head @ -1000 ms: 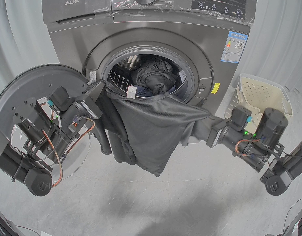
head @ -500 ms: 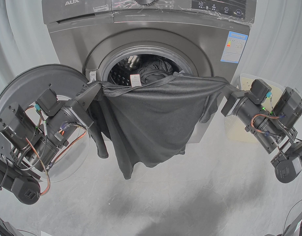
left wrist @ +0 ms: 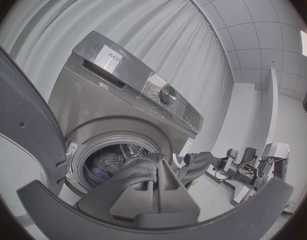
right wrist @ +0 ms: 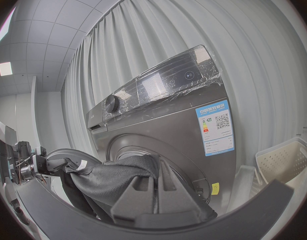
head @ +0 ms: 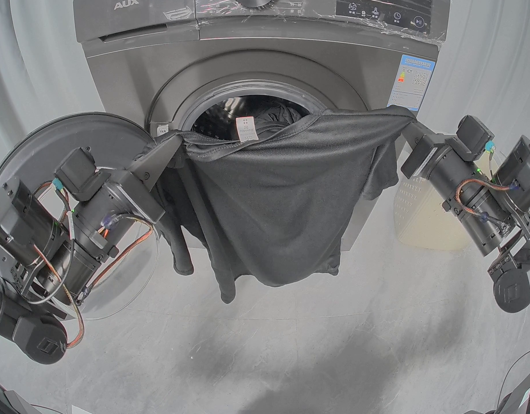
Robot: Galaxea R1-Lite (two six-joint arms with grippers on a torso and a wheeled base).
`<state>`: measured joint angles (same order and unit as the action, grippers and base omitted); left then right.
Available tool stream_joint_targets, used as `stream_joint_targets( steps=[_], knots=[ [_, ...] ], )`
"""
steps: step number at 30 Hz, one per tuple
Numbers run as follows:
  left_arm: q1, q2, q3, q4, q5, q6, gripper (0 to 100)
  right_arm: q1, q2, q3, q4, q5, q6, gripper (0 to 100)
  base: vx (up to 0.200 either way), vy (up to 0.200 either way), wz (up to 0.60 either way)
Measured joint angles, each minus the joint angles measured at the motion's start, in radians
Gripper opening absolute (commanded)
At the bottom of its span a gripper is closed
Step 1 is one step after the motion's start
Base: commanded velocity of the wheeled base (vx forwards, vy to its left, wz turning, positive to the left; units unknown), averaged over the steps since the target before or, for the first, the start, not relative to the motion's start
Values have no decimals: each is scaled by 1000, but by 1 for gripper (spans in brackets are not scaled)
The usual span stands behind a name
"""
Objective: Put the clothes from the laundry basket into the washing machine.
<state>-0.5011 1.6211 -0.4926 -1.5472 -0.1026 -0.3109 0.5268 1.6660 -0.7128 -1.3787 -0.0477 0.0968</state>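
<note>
Black shirt (head: 276, 202) before washing machine (head: 127, 76), grey floor (head: 334, 346), pale curtains (head: 35, 47)

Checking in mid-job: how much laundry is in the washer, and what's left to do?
Done: dark clothes already lie in the drum.
In hand: a black shirt hangs stretched between the left claw and right claw, both shut on it. It hangs across the washer opening, not yet inside.
Left: get the shirt into the drum. The visible part of the basket looks empty, so this may be the last piece.
</note>
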Motion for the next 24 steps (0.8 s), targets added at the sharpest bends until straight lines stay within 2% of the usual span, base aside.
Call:
stream_joint_targets(
  steps=[8, 11, 15, 21, 22, 24],
  knots=[
    [-14, 0, -8, 2, 1, 2, 0, -1, -8, 0, 2, -1, 0, 0, 0, 0, 0],
    [-41, 0, -7, 9, 2, 19, 0, 2, -13, 8, 5, -3, 0, 0, 0, 0, 0],
    [-74, 4, -23, 68, -1, 37, 0, 11, -15, 26, 12, -3, -1, 0, 0, 0, 0],
    [-111, 25, -101, 136, -1, 39, 0, 33, 26, 99, 4, 5, 0, 0, 0, 0, 0],
    [-118, 35, -127, 146, 1, 39, 0, 45, 45, 118, -2, 7, 0, 100, 0, 0, 0],
    [-124, 48, -163, 155, 3, 39, 0, 63, 69, 137, -11, 8, 0, 100, 0, 0, 0]
  ],
)
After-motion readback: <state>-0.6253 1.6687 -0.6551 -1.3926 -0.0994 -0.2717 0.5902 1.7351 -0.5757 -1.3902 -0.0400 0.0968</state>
